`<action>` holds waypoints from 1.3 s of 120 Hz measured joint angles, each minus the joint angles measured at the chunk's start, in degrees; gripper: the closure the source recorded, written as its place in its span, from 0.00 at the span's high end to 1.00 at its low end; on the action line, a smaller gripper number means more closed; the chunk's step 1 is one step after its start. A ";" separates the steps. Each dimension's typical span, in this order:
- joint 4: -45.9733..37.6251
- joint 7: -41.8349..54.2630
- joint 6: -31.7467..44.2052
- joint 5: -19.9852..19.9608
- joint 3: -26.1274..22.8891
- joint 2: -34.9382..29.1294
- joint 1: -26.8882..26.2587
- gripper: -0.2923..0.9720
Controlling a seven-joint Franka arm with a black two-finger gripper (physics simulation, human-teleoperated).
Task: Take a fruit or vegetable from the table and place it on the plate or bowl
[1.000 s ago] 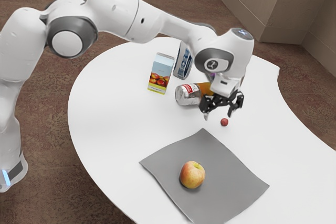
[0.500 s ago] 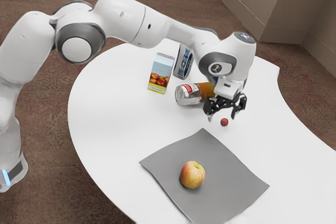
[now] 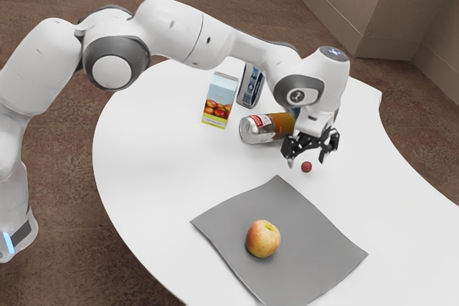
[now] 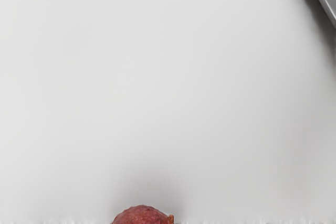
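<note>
Approach step: the black gripper (image 3: 305,156) hovers, fingers (image 3: 289,150) spread wide, over the small dark-red round fruit (image 3: 306,167); next, lower and close.

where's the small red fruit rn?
Exterior view, right of centre: red fruit lies on the table just below the end effector, between the lying bottle and the grey mat.

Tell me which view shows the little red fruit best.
The exterior view: the red fruit shows whole there, lying on the white table right under the open gripper. The wrist view catches just part of the fruit, cut off, close under the hand.
</note>
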 joint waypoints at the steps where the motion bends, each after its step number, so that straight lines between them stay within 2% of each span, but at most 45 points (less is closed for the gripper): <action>1: 0.00 0.00 0.02 0.00 0.00 0.01 0.00 0.77; 119: -0.01 0.25 0.50 0.05 -0.67 1.35 -0.04 0.74; 156: 0.04 0.28 0.57 0.05 -0.77 1.44 0.03 0.55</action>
